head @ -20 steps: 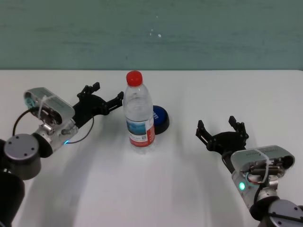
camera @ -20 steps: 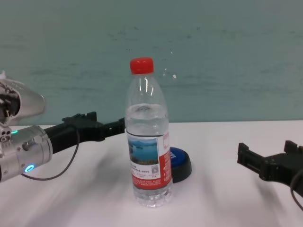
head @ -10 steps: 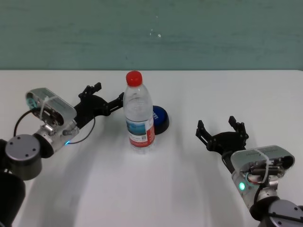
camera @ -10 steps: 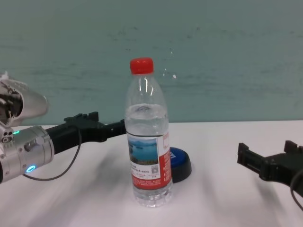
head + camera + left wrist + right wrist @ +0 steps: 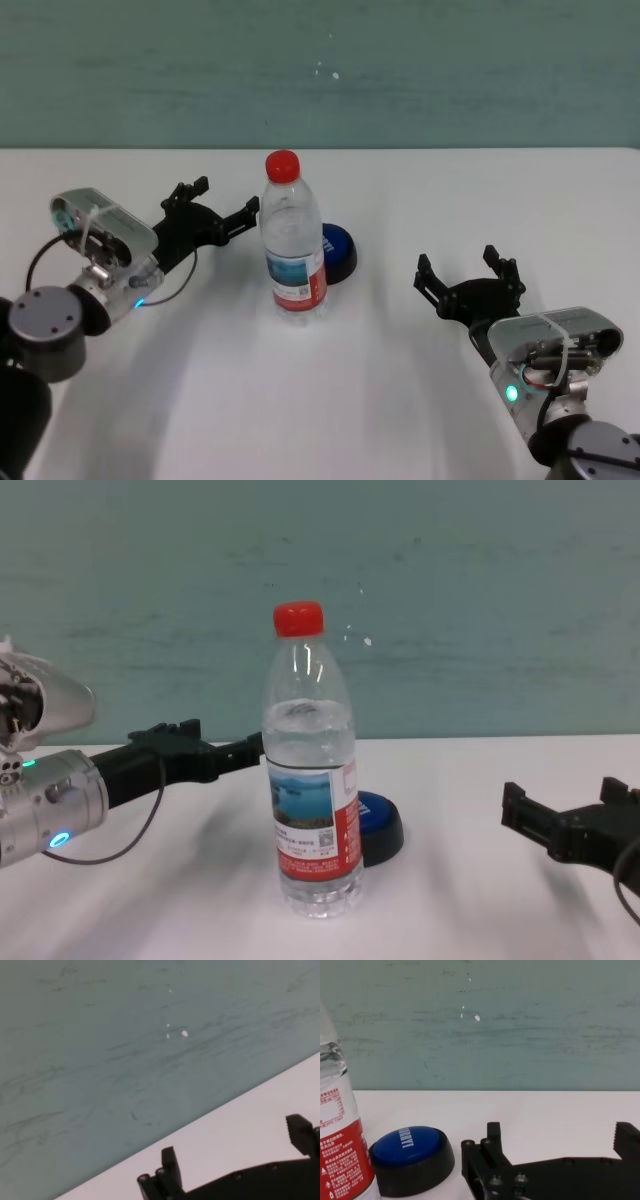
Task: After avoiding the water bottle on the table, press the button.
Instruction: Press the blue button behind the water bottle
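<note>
The water bottle (image 5: 293,240), clear with a red cap, stands upright mid-table. The blue button (image 5: 338,252) sits just behind it to the right, partly hidden by it; the chest view shows the bottle (image 5: 310,800) and the button (image 5: 380,825) too. My left gripper (image 5: 222,197) is open, above the table just left of the bottle's upper part, not touching it. My right gripper (image 5: 457,260) is open and empty, to the right of the button and apart from it. The right wrist view shows the button (image 5: 410,1152) beside the bottle (image 5: 340,1150).
The white table (image 5: 330,400) spans the view and ends at a teal wall (image 5: 400,70) behind. The left wrist view shows only that gripper's fingers (image 5: 170,1165), the table's far edge and the wall.
My left gripper has drifted very slightly left, away from the bottle. The right arm, the bottle and the button have not moved.
</note>
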Robot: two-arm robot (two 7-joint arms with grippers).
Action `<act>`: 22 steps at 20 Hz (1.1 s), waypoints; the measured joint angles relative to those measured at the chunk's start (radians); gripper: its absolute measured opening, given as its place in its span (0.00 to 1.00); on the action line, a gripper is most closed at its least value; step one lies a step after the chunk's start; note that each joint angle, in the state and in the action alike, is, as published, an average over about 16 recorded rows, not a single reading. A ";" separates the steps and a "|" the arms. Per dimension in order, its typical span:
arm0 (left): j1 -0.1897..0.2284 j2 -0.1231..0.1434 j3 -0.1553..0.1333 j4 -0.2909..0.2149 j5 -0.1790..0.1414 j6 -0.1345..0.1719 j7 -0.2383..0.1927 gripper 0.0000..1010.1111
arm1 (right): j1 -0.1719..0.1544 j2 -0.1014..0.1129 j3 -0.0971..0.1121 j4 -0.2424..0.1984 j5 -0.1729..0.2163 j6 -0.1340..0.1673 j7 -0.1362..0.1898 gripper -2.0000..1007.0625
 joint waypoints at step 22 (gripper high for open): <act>0.140 0.068 -0.112 -0.154 -0.118 0.049 -0.014 0.99 | 0.000 0.000 0.000 0.000 0.000 0.000 0.000 1.00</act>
